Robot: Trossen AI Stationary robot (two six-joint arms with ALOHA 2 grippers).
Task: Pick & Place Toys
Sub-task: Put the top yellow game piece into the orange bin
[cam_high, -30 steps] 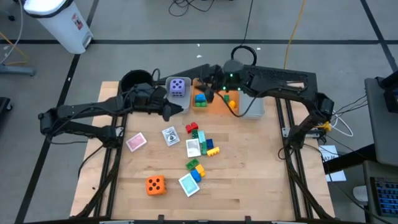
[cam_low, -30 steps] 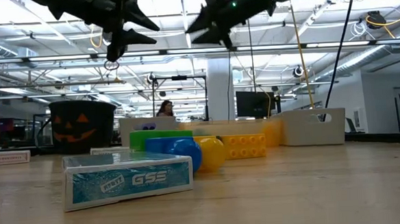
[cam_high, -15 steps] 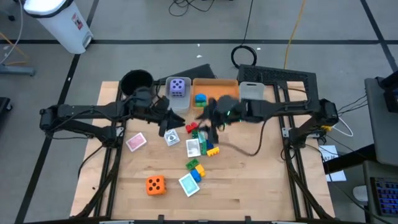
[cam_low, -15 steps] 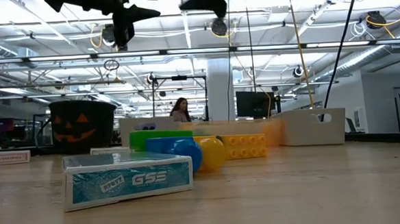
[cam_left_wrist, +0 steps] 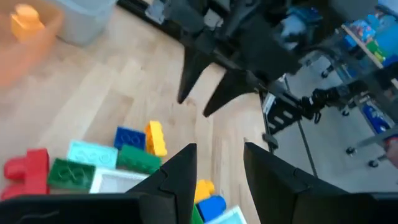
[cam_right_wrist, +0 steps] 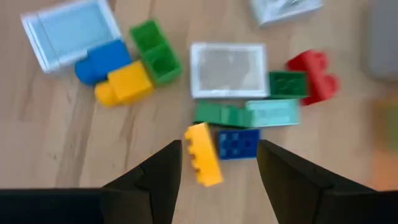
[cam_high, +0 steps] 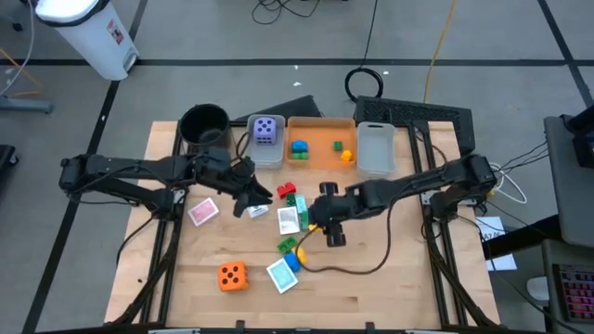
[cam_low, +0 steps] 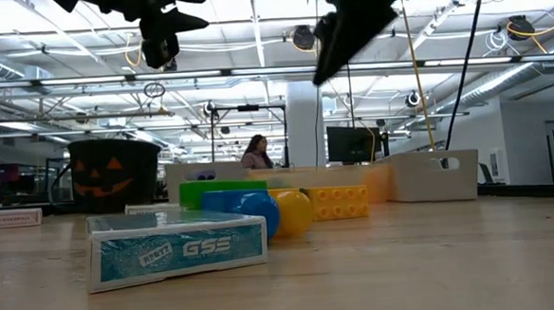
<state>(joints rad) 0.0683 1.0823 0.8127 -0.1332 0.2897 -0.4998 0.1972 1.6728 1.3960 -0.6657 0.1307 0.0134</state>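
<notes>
Wooden tabletop (cam_high: 371, 269), open-plan room w/ person (cam_low: 256, 152).

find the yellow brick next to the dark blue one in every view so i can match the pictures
High view: yellow brick at the cluster's right edge, beside the right tool.
Low view: cannot tell it among the yellow pieces.
Left wrist view: yellow brick right of the dark blue brick.
Right wrist view: yellow brick, low centre, between the fingers.
Shared landmark: the dark blue brick touching it.
</notes>
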